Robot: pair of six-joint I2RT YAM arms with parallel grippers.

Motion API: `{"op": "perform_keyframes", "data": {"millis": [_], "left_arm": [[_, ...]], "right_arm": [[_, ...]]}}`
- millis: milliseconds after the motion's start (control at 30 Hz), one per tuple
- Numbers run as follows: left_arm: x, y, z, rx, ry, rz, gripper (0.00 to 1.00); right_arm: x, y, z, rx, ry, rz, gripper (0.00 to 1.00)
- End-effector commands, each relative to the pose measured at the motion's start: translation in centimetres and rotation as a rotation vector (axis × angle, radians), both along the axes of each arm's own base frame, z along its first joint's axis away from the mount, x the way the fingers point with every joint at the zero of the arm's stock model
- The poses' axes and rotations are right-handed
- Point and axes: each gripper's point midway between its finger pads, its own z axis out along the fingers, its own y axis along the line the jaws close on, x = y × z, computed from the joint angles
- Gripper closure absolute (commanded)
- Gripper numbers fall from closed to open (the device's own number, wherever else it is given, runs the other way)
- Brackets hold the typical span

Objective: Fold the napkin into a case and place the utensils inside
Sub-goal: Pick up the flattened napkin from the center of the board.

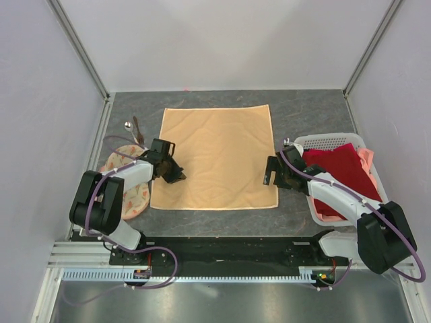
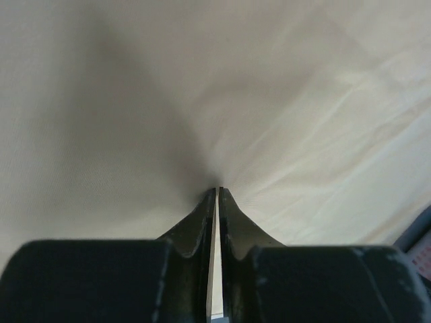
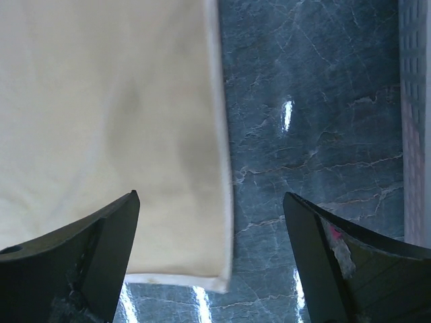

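Note:
The peach-orange napkin point(image 1: 219, 155) lies spread flat and square on the dark table; no folded case shows. My left gripper point(image 1: 174, 176) is at the napkin's left edge, toward the near corner, shut and empty over the cloth. In the left wrist view point(image 2: 217, 190) a thin strip of napkin point(image 2: 135, 101) lies beneath the jaws and shows through the gap. My right gripper point(image 1: 269, 176) is open at the napkin's right edge. In the right wrist view point(image 3: 210, 195) it straddles the hemmed corner of the napkin point(image 3: 101, 101). The silver spoon point(image 1: 128, 125) and brown stick point(image 1: 137, 129) lie left of the napkin.
A round cream printed cloth point(image 1: 131, 196) lies under my left arm. A white lattice basket point(image 1: 330, 141) with a dark red cloth point(image 1: 343, 171) stands at the right, close behind my right arm. Walls enclose the table on three sides.

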Motion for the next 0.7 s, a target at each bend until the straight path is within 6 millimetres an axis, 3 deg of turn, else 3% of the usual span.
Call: {"op": "perform_keyframes", "data": {"millis": [0, 133, 167, 200, 533, 667], "left_arm": [[-0.9, 2.7, 0.3, 0.075, 0.008, 0.027, 0.88], [-0.3, 0.5, 1.7, -0.033, -0.035, -0.026, 0.88], [-0.5, 0.2, 1.8, -0.048, -0.04, -0.036, 0.88], [-0.4, -0.1, 2.1, -0.06, -0.054, -0.04, 0.88], [-0.8, -0.9, 1.7, -0.063, -0.062, -0.073, 0.87], [-1.1, -0.9, 1.5, -0.065, -0.069, -0.072, 0.87]], "right_arm": [[-0.6, -1.1, -0.7, -0.016, 0.018, -0.074, 0.07], [-2.0, -0.7, -2.2, 0.041, 0.063, -0.136, 0.27], [-2.3, -0.4, -2.3, 0.062, 0.076, -0.139, 0.37], [-2.6, -0.3, -2.5, 0.071, 0.086, -0.141, 0.39], [-6.3, 0.0, -4.3, 0.107, 0.173, -0.164, 0.37], [-7.1, 0.8, -4.2, 0.131, 0.185, -0.145, 0.43]]}}
